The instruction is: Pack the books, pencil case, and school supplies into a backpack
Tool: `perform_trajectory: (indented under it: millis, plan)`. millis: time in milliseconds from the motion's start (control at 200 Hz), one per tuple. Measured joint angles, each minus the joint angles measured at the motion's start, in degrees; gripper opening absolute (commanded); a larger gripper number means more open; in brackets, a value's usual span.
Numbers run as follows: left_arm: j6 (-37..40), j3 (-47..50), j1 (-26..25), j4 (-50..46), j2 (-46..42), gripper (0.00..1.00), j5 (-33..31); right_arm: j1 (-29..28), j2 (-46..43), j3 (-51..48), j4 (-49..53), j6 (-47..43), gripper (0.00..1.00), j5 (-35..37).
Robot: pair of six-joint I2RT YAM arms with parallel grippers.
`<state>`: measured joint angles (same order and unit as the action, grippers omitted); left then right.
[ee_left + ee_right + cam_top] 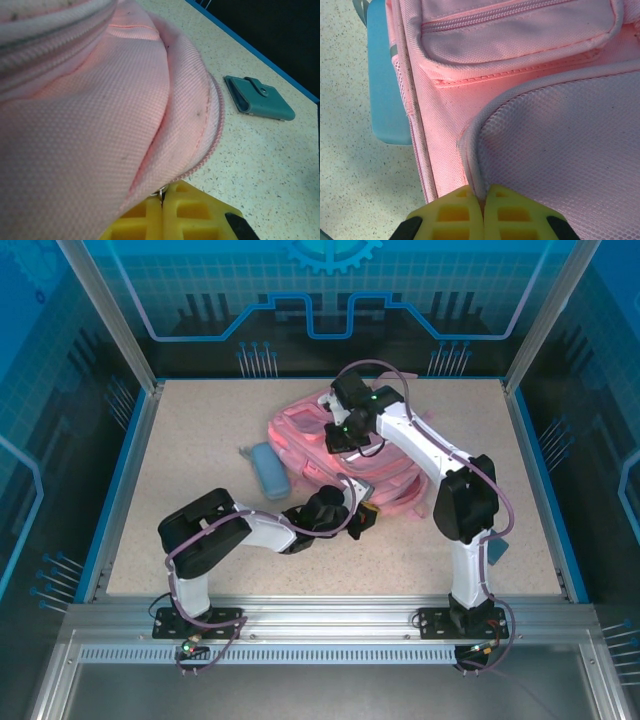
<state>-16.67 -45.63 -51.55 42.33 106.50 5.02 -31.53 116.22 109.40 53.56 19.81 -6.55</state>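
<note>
The left pincer (161, 212) is pinching shut on the backpack's (297, 428) zipper edge, and the right pincer (483, 210) on its mesh rim. The pencil case (270, 471) is lying left of both, its long axis running front-to-back, nearer the left arm.

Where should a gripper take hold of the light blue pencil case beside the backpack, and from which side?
Pinch the pencil case across its narrow middle, coming straight down from above. It lies flat on the table, long and slim, so a gripper would likely span its width, not its length. Its near end sits close to the backpack, so the middle is probably freer.
</note>
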Motion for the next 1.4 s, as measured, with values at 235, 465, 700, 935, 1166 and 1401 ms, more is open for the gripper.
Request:
perform_trajectory:
  millis: [235, 465, 700, 935, 1166, 1401]
  plan:
    - [-3.2, 0.3, -0.8, -8.7, -3.7, 0.50, -0.3, 2.0, -7.6, -9.4, -5.7, 1.9, 0.49, -1.0]
    - [-9.0, 4.7, 0.0, -16.9, -16.2, 0.68, -0.8, 7.1, -27.2, -24.5, -8.9, 2.8, 0.62, 4.4]
    - [-19.4, 7.8, 3.7, -26.8, -23.9, 0.71, -2.8, 7.2, -39.4, -40.7, -9.2, 3.8, 0.65, 10.4]
    - [-35.3, 7.4, 4.5, -31.9, -24.3, 0.68, -5.3, 5.4, -45.5, -50.7, -9.7, 5.5, 0.65, 13.4]
    - [-46.5, 5.6, 4.5, -30.2, -22.8, 0.66, -8.5, 3.3, -46.4, -54.5, -12.9, 7.0, 0.65, 14.0]
    - [-52.0, 0.3, 4.5, -30.1, -18.9, 0.59, -11.8, 3.3, -47.6, -56.1, -14.7, 7.0, 0.65, 14.0]
